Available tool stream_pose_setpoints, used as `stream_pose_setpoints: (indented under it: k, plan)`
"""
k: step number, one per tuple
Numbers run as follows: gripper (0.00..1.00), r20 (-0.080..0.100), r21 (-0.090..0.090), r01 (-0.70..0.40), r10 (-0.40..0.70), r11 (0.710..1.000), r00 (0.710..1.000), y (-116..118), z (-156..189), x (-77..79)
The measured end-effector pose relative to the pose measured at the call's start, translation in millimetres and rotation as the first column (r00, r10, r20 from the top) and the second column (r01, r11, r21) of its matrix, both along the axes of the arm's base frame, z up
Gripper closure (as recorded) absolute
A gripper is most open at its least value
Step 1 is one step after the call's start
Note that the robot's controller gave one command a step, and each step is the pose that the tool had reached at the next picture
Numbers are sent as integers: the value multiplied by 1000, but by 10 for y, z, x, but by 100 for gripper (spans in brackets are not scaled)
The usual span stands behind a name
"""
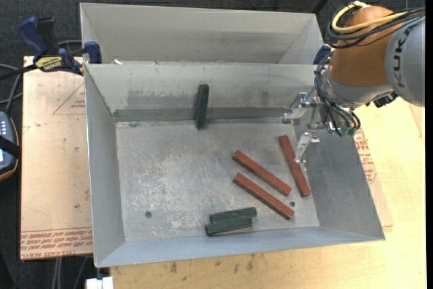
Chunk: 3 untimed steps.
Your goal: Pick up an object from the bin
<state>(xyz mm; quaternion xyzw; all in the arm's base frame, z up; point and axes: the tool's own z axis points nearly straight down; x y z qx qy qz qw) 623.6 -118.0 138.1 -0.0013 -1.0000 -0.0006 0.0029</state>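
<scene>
My gripper [301, 127] hangs at the right side of the bin, just above the upper end of a red-brown flat stick [296, 171] that lies along the right wall. Its two silvery fingers stand apart, open, with nothing held between them. The lower fingertip is close to the stick's top end; whether it touches I cannot tell. To the left lie two more red-brown sticks, one [262, 172] in the middle and one [264, 195] below it, both slanting down to the right.
Two dark green blocks lie side by side near the front wall. A third dark green block [201, 105] stands against the back wall. The arm with its orange cover and cables comes in over the right rim.
</scene>
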Motion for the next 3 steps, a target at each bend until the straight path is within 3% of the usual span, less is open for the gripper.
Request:
stream_pose_setpoints:
  k: [1, 2, 3]
  plan:
    - [0, 8, -1, -2, 2, 1000, 1000, 2, 50, 18]
    - [100, 18, -5, 38, -38, 999, 999, 69, -549, -659]
    - [0, 27, -3, 39, -39, 999, 999, 86, -566, -647]
